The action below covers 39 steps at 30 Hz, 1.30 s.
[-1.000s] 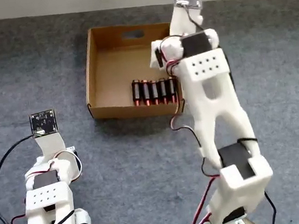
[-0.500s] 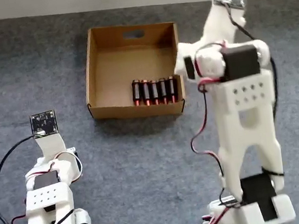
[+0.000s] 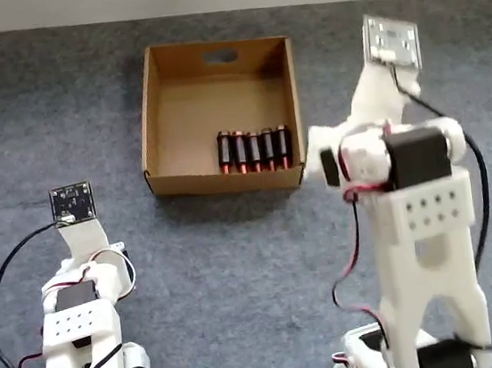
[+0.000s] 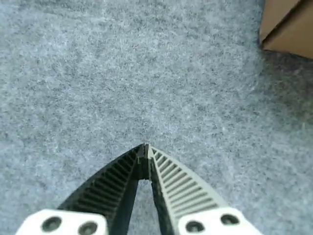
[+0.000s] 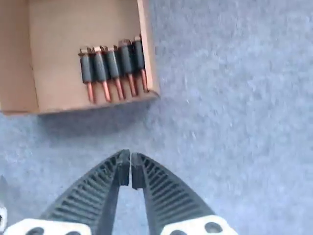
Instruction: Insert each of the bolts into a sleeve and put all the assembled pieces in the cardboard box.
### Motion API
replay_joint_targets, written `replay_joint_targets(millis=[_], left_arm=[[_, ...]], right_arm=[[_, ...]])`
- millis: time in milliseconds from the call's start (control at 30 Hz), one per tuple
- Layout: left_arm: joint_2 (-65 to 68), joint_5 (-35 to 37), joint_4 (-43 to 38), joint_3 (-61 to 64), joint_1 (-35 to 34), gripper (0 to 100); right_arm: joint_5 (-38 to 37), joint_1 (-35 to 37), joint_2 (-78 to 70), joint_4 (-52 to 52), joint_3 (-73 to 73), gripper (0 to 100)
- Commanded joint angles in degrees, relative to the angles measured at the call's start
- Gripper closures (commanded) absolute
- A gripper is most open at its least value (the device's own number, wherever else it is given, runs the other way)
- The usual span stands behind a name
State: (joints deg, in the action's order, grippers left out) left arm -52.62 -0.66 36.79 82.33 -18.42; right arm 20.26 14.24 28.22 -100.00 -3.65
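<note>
The cardboard box (image 3: 152,115) sits at the back middle of the grey carpet. Several assembled pieces (image 3: 254,150), black sleeves with copper bolts through them, lie side by side against its near right wall; in the right wrist view the same assembled pieces (image 5: 113,69) rest in the box (image 5: 146,54). My right gripper (image 5: 130,171) is shut and empty, held over bare carpet just outside the box's near right corner. My left gripper (image 4: 145,161) is shut and empty, low over the carpet at the front left, with a corner of the box (image 4: 288,29) beyond it.
The right arm (image 3: 413,190) stands tall to the right of the box. The left arm (image 3: 82,312) is folded at the front left. Grey carpet (image 3: 238,266) lies open between the arms and in front of the box.
The right arm has pulled back from over the box's right side, swinging right and toward the front. The left arm has stayed still.
</note>
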Motion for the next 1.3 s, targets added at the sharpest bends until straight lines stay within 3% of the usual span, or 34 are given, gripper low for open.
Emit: replay_joint_targets(millis=[0, 433, 733, 1067, 1267], left_arm=[[-0.57, 0.35, -0.79, -0.22, -0.22, 99], [-0.57, 0.35, -0.79, -0.22, -0.22, 99], [-0.57, 0.35, -0.79, -0.13, -0.22, 99], [-0.57, 0.53, -0.79, -0.13, 1.8, 99], [-0.66, 0.62, -0.53, -0.48, 2.33, 99]], right_arm=[[-0.35, -0.66, 8.66, 4.79, 8.13, 98.8], [-0.09, -0.66, 45.32, 33.89, 56.48, 98.8], [-0.44, -0.4, 77.49, 37.41, 75.65, 98.8], [-0.09, -0.57, 76.97, 37.23, 79.96, 98.8], [-0.09, -0.31, 76.97, 37.41, 89.63, 98.8]])
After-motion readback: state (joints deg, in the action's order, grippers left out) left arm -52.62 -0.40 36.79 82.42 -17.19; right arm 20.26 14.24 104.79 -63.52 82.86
